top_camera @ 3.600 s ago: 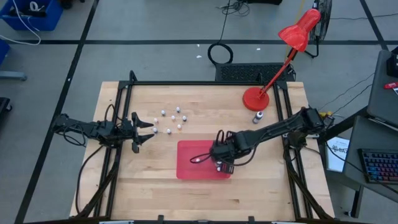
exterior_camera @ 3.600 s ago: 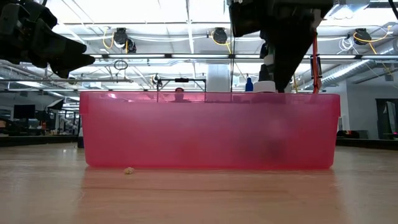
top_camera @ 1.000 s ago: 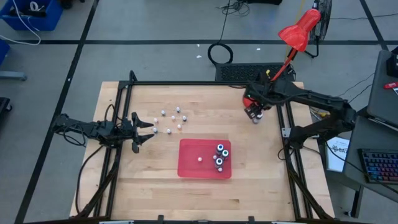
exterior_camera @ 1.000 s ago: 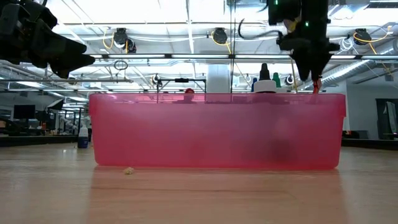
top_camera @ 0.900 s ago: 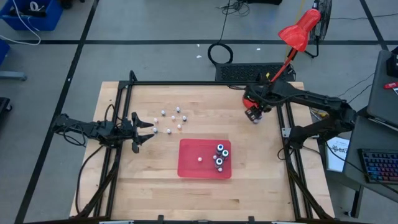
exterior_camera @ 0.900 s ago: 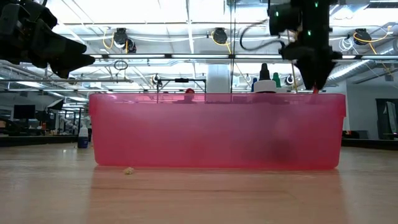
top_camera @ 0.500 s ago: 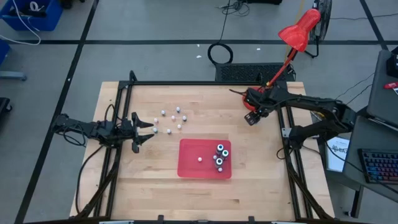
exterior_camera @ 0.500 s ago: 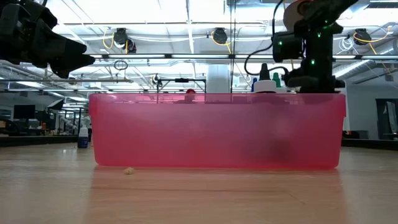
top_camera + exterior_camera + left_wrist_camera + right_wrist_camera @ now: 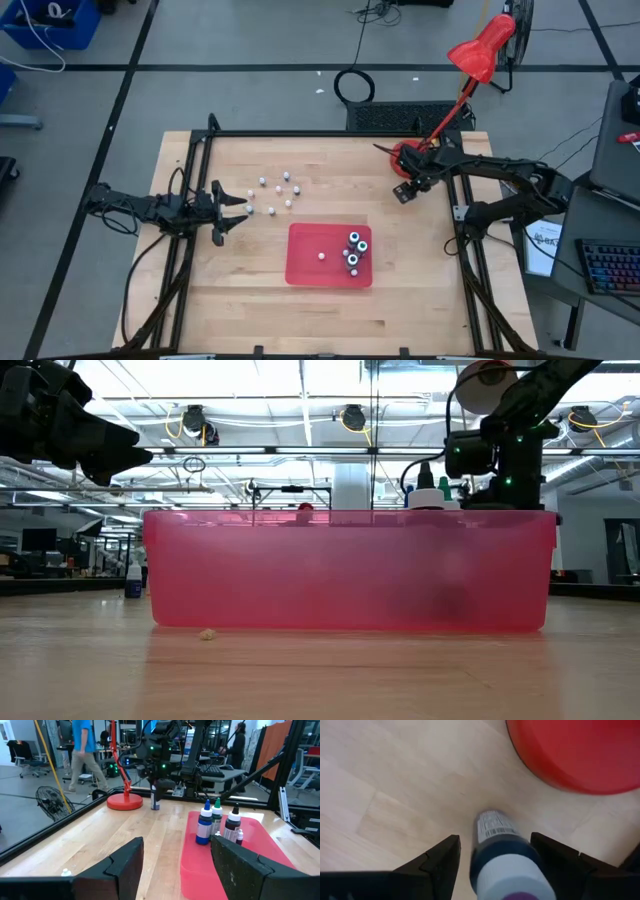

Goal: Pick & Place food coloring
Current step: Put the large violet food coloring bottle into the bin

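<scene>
The right gripper [image 9: 502, 865] stood with its fingers [image 9: 432, 862] spread wide, one on each side of a dark bottle [image 9: 506, 855], not yet touching it and holding nothing. That bottle stood upright on the table [image 9: 300, 300] just beside the red lamp base [image 9: 580, 750], at the far right of the board.

The likeliest trouble was a tip-over. The bottle was narrow and tall for its foot, and if one finger met it before the other, it would probably be pushed sideways and fall or roll toward the lamp base. The base so close on one side also left little room: a finger might strike it and knock the approach off line. A grip taken too high, on the pale cap, could let the bottle slip out on the lift.

In the high view the right arm stayed over the table's right side, low, its gripper [image 9: 403, 190] down at the bottle by the lamp [image 9: 480, 50].

The tray [image 9: 305, 265] lay near the middle, with several bottles [image 9: 355, 248] already standing in it. Tiny white bottles [image 9: 280, 190] sat scattered on the table's left part. The left gripper [image 9: 232, 208] waited beside them, wide open and empty.
</scene>
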{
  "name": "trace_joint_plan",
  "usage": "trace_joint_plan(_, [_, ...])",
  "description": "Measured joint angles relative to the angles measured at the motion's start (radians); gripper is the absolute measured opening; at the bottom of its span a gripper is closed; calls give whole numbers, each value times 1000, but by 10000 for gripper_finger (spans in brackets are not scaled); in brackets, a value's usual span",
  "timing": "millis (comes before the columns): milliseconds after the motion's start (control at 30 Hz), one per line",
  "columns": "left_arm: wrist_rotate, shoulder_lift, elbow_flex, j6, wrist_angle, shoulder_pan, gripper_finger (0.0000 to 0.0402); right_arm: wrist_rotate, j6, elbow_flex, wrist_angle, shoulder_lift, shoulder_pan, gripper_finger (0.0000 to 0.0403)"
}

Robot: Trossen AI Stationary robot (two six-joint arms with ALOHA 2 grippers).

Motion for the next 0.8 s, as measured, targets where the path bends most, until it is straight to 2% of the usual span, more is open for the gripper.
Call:
trace_joint_plan(167, [0, 0, 0, 0, 0, 0, 232, -1, -4, 0, 17, 0, 0, 214])
trace_joint_plan(267, [0, 0, 0, 0, 0, 0, 232, -10, -37, 0, 11, 0, 0, 177])
trace_joint_plan(367, [0, 0, 0, 0, 0, 0, 232, -62, -67, 0, 11, -2, 0, 124])
trace_joint_plan(433, [0, 0, 0, 0, 0, 0, 232, -105, -68, 0, 10, -9, 9, 125])
trace_joint_plan(567, [0, 0, 0, 0, 0, 0, 232, -116, -67, 0, 30, -58, 79, 125])
trace_joint_plan(800, [0, 0, 0, 0, 0, 0, 232, -117, 36, 0, 137, -236, 305, 125])
